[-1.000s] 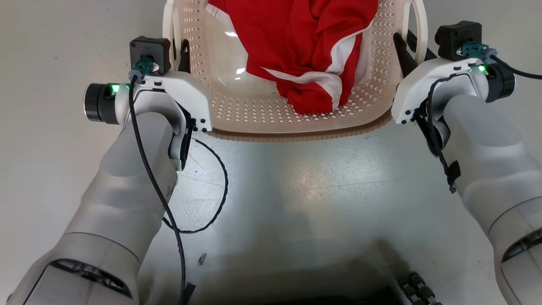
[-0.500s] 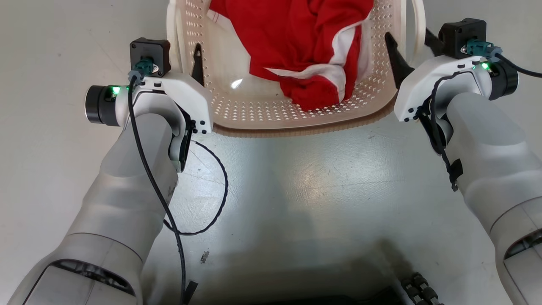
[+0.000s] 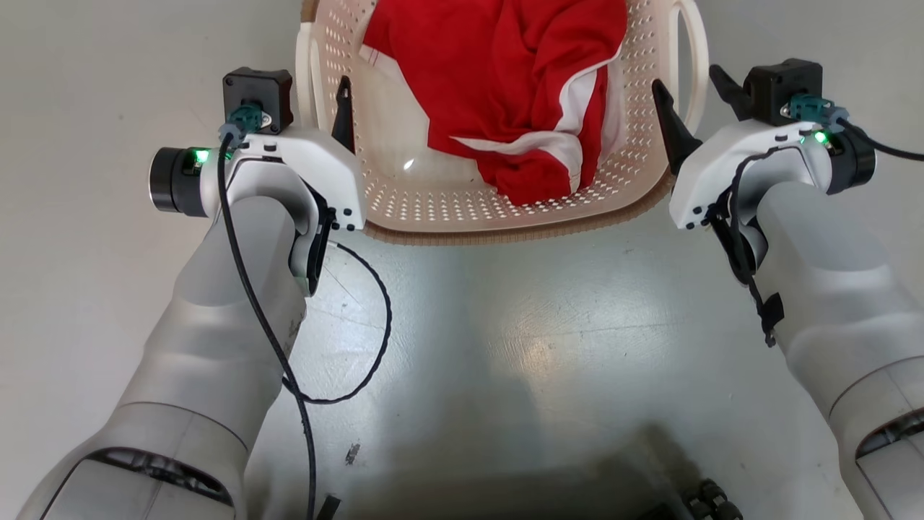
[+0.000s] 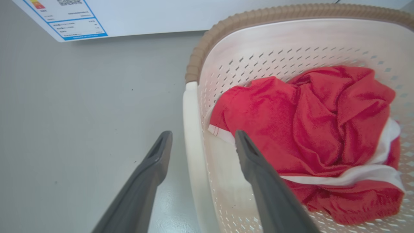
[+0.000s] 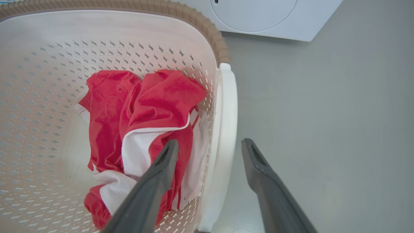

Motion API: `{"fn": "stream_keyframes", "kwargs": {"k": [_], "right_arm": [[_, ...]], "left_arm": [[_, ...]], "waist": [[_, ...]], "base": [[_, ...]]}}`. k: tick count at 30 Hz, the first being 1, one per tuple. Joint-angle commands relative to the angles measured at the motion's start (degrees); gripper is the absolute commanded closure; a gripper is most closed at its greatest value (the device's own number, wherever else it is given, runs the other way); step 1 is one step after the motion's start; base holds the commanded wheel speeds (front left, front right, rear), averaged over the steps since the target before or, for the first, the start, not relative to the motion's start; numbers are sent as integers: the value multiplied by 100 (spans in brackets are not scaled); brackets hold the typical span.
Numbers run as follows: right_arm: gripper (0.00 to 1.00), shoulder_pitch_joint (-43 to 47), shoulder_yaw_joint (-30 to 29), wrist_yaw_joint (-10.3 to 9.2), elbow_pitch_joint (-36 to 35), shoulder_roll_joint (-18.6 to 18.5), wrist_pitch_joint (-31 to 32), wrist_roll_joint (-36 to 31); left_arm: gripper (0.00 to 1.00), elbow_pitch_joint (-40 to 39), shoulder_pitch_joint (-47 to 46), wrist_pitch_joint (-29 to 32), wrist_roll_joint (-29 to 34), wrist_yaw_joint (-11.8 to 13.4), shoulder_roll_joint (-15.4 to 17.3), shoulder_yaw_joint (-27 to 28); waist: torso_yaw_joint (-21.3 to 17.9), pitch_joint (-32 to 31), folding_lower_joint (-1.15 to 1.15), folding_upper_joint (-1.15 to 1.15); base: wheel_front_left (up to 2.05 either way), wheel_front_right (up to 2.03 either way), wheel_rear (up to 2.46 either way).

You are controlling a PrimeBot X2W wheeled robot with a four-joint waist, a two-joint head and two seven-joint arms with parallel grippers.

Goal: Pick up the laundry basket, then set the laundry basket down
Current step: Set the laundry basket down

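Grey, glossy floor (image 3: pixel 505 347) lies on the robot's side of the laundry basket (image 3: pixel 447 206). One black cable (image 3: pixel 361 347) loops over it just short of the basket's brown rim, and a dark shape at the head view's bottom edge is cut off and too dim to name.

At the basket's two sides stand the two grippers. The left gripper (image 4: pixel 202 137) is spread moderately wide and straddles the basket's left handle (image 4: pixel 190 136), one finger inside the basket and one outside. Floor shows between the outer finger and the handle. In the head view that outer finger is hidden behind the wrist housing. The right gripper (image 5: pixel 208 145) is spread just as wide around the right handle (image 5: pixel 226 129), its inner finger over the cloth and its outer finger over the floor beside the basket. Neither pair of fingers clamps its handle.

The basket sits between the grippers. Its far end is cut off by the top of the head view and its underside is hidden, so I cannot tell whether it rests on the floor.

Inside it lies one crumpled red bundle with white trim (image 3: pixel 520 87), against the far and right walls. Whether it is one garment or several I cannot tell.

Beyond the basket's far rim stands a white washing machine (image 5: pixel 258 16), only its lower front in view, with an unreadable blue-edged label (image 4: pixel 64 16).
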Motion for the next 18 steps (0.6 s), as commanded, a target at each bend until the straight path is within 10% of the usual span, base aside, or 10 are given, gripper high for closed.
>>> {"fn": "stream_keyframes", "kwargs": {"k": [1, 18], "right_arm": [[0, 349, 11, 36, -85, 79, -78, -57], [0, 1389, -906, 36, -1287, -86, -78, -955]], "left_arm": [[0, -89, 207, -29, 59, -40, 161, 131], [0, -930, 1306, -29, 396, -112, 69, 833]], "waist": [[-7, -71, 0, 0], [92, -1553, 0, 0]], "base": [[0, 0, 0], [0, 0, 0]]}}
